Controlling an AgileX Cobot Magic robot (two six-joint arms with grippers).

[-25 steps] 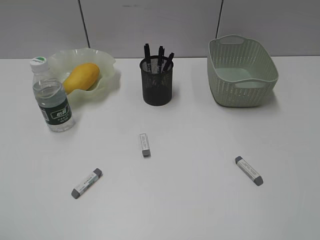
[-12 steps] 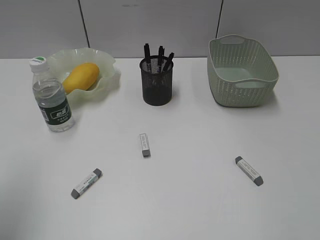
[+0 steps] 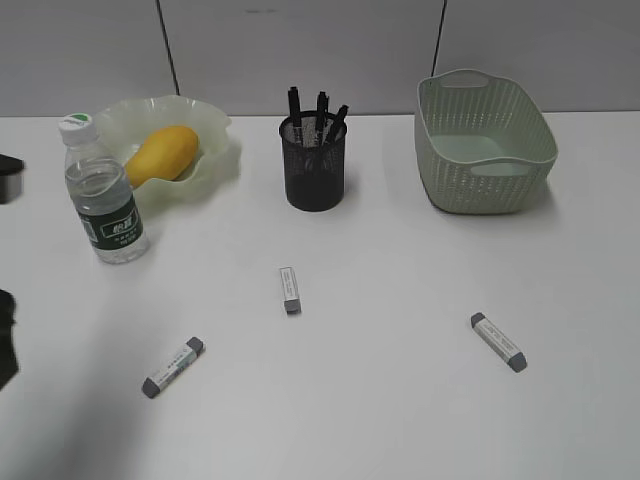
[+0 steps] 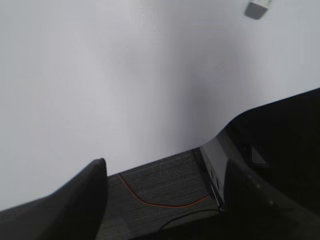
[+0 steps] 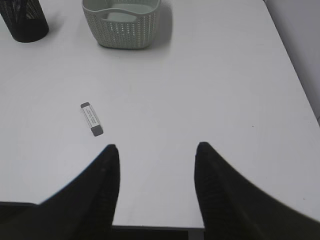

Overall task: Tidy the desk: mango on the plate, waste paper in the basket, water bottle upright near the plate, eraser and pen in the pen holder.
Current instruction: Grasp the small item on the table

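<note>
The mango lies in the wavy-rimmed plate at the back left. The water bottle stands upright in front of the plate. The black mesh pen holder holds several pens. The basket stands at the back right; it also shows in the right wrist view. Three erasers lie on the desk: one in the middle, one front left, one front right. No waste paper shows. My left gripper is open and empty over the desk's edge. My right gripper is open and empty near the front edge.
Dark parts of my left arm show at the left edge of the exterior view. The right wrist view shows an eraser to the left ahead of the fingers and the pen holder at far left. Floor with an orange cable lies below the left gripper.
Dark parts of my left arm have come into view at the left edge of the exterior view. The objects on the desk have not moved.
</note>
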